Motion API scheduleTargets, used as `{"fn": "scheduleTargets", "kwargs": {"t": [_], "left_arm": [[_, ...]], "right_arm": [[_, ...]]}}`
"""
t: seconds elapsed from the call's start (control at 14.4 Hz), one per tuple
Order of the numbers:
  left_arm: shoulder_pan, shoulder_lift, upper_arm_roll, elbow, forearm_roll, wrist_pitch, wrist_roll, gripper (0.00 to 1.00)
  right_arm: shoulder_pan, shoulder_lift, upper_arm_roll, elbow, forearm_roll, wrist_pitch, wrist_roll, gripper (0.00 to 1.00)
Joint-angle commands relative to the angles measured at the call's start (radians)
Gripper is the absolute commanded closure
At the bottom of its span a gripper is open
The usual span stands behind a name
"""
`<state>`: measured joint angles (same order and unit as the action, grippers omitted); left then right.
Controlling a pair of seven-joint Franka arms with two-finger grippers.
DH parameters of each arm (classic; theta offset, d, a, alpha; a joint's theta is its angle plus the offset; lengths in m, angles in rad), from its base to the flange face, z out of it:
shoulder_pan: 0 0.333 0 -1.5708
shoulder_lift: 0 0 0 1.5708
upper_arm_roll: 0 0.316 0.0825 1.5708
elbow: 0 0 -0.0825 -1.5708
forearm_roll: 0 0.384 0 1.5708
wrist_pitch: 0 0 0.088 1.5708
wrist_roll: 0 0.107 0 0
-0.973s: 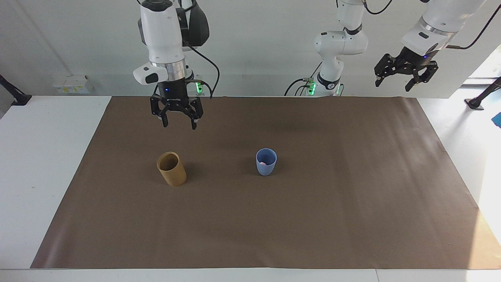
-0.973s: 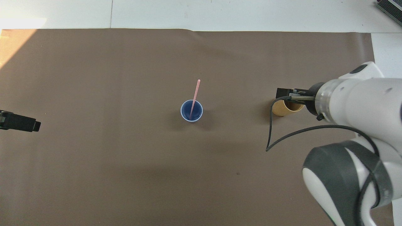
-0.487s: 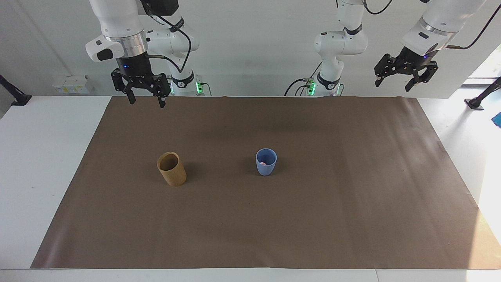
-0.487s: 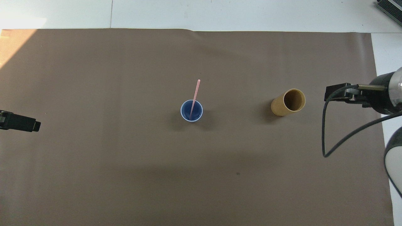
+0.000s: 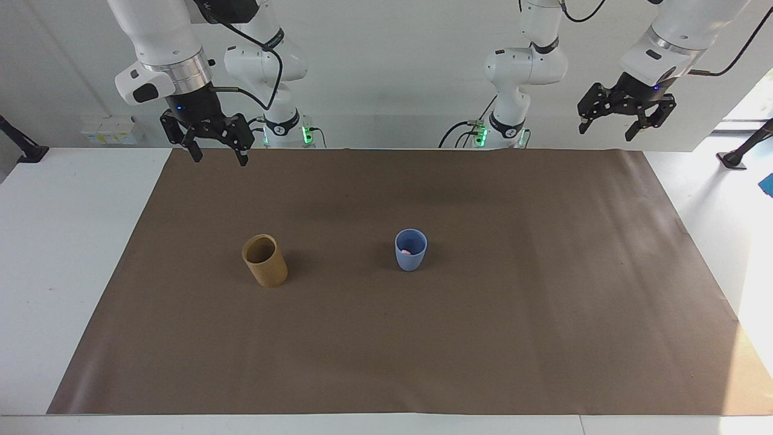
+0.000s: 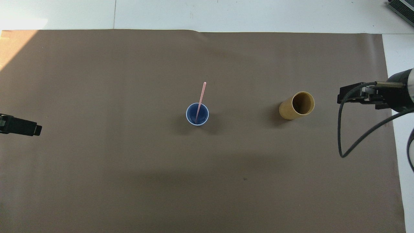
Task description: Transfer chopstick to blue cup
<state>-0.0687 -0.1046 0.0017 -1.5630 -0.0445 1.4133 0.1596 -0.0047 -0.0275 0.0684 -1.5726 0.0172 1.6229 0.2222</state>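
Observation:
The blue cup point(image 5: 410, 249) stands upright near the middle of the brown mat. The pale pink chopstick point(image 6: 200, 100) stands in it, leaning on the rim with its top tipped away from the robots. From the facing view only its pink end point(image 5: 406, 250) shows inside the cup. My right gripper point(image 5: 218, 158) hangs open and empty over the mat, toward the right arm's end. My left gripper point(image 5: 607, 130) waits open and empty, high over the left arm's end of the table.
A tan cylindrical cup point(image 5: 264, 260) stands upright beside the blue cup, toward the right arm's end, with nothing showing inside point(image 6: 302, 103). The brown mat point(image 5: 483, 338) covers most of the white table.
My right gripper has risen and pulled away from above the tan cup toward the right arm's end, staying open. The left arm, both cups and the chopstick have not moved.

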Motion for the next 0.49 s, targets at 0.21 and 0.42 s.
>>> {"fn": "scheduleTargets", "kwargs": {"t": [0.21, 0.42], "left_arm": [[0.018, 0.003, -0.009, 0.011, 0.006, -0.020, 0.017, 0.00], [0.020, 0.003, -0.009, 0.011, 0.006, -0.020, 0.017, 0.00]], "right_arm": [[-0.023, 0.023, 0.011, 0.026, -0.007, -0.008, -0.055, 0.00], [-0.020, 0.015, 0.011, 0.017, -0.003, 0.002, -0.047, 0.00]]}}
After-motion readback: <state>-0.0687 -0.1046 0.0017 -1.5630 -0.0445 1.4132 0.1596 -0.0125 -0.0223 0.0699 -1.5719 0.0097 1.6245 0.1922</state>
